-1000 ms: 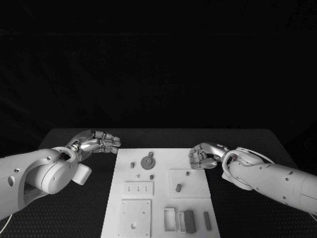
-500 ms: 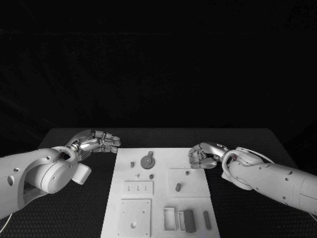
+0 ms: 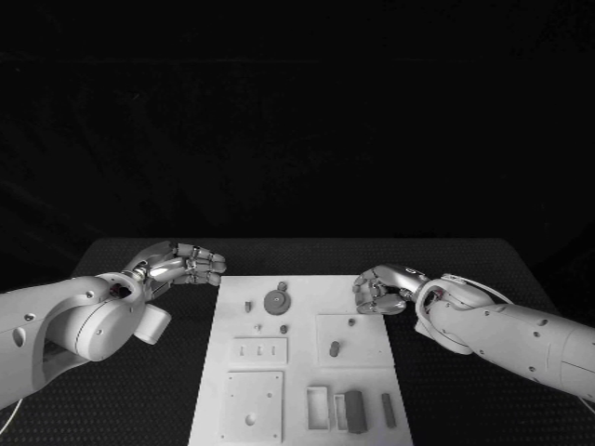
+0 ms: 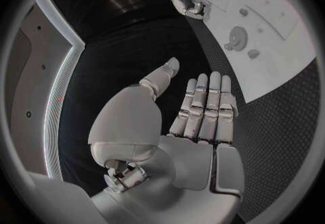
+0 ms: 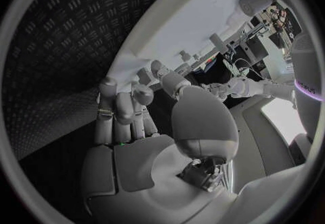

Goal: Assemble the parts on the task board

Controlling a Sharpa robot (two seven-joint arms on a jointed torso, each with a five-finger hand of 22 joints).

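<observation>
- Head view: you have the flat white rectangular task board [image 3: 304, 358] lying lengthwise on the black textured tabletop [image 3: 472, 269], its long axis running away from the robot. Small grey parts sit on it: a round disc with a knob [image 3: 278, 300] near the far end, a short peg [image 3: 334, 349] at mid-board, upright slabs [image 3: 355, 412] at the near end.
- Head view, hands: your left silver hand [image 3: 179, 265] hovers just off the board's far left corner, fingers curled in, nothing held. Your right silver hand [image 3: 382, 290] sits at the far right edge, fingers curled, holding nothing you can see. Judged from here, the left is nearer the disc, the right nearer the peg.
- Left wrist view: left hand [image 4: 196, 118] shows its fingers [image 4: 210, 99] straight and together, empty; the board [image 4: 271, 34] lies ahead and to one side.
- Right wrist view: right hand [image 5: 129, 126] has fingers bent, empty; the board's edge [image 5: 183, 23] lies just beyond the fingertips.
</observation>
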